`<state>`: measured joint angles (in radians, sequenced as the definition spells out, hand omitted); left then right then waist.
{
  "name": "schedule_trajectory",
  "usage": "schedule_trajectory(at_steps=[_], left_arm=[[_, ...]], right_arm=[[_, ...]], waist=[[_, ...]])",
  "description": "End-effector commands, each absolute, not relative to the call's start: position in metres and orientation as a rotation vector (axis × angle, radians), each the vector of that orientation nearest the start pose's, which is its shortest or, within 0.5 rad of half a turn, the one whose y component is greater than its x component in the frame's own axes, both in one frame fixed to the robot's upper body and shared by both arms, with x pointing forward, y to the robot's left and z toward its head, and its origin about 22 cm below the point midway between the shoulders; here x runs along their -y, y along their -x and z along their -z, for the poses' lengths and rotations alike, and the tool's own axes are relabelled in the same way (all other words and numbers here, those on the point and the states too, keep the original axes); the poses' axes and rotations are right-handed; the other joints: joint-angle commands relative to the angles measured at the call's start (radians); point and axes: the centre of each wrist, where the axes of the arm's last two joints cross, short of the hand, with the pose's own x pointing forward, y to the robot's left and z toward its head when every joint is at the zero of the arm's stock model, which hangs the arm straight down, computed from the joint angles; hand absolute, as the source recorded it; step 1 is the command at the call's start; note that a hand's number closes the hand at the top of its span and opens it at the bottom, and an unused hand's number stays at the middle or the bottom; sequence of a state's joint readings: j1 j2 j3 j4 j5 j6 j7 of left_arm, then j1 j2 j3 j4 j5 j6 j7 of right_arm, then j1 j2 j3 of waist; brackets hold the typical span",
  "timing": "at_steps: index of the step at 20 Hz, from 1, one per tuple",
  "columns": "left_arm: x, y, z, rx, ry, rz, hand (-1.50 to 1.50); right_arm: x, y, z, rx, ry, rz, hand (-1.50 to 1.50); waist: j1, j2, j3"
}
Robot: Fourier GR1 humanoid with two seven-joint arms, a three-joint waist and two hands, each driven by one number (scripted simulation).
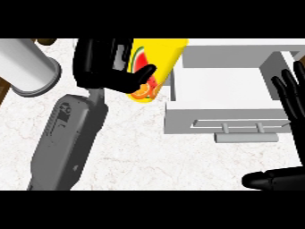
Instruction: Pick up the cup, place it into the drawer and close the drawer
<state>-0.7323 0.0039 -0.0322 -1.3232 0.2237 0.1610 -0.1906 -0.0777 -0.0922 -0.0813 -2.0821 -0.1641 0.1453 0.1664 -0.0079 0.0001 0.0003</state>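
Yellow cup (pixel 160 53) — clasped by left robot hand (pixel 100 67), beside drawer (pixel 181 118).

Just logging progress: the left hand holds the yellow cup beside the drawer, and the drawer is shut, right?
No, the drawer is open, as the head view shows. The left hand does hold the yellow cup beside it.

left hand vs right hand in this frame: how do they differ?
The black left hand is curled round the yellow fruit-printed cup. The black right hand is open, fingers straight, holding nothing. The left hand is to the left of the open white drawer, and the right hand is at the drawer's right side, near the view's edge. Both hands are black.
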Motion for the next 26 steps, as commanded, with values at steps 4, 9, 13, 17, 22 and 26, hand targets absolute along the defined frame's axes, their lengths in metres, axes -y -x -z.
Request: schedule_trajectory(at_steps=[4,9,13,17,22,26], left_arm=[[-0.098,-0.395,-0.186,2.076,0.334,0.063,1.5],[-0.068,-0.409,-0.174,2.046,0.282,0.125,1.5],[-0.049,-0.411,-0.188,2.006,0.255,0.12,1.5],[-0.034,-0.416,-0.177,1.993,0.236,0.097,1.5],[-0.03,-0.426,-0.16,1.963,0.199,0.117,1.5],[-0.019,-0.425,-0.155,1.907,0.19,0.148,1.5]], right_arm=[[0.263,-0.216,-0.144,1.989,-0.128,-0.113,-1.5],[0.243,-0.217,-0.144,1.996,-0.132,-0.127,-1.5],[0.266,-0.219,-0.131,1.991,-0.128,-0.155,-1.5],[0.262,-0.232,-0.129,1.995,-0.156,-0.118,-1.5],[0.263,-0.225,-0.128,1.978,-0.146,-0.158,-1.5],[0.247,-0.227,-0.139,2.005,-0.142,-0.146,-1.5]], waist=[[-0.004,0.001,0.0],[-0.011,0.003,0.0],[-0.012,0.002,0.0],[-0.018,0.004,0.0],[-0.028,0.007,0.0],[-0.045,0.008,0.0]])
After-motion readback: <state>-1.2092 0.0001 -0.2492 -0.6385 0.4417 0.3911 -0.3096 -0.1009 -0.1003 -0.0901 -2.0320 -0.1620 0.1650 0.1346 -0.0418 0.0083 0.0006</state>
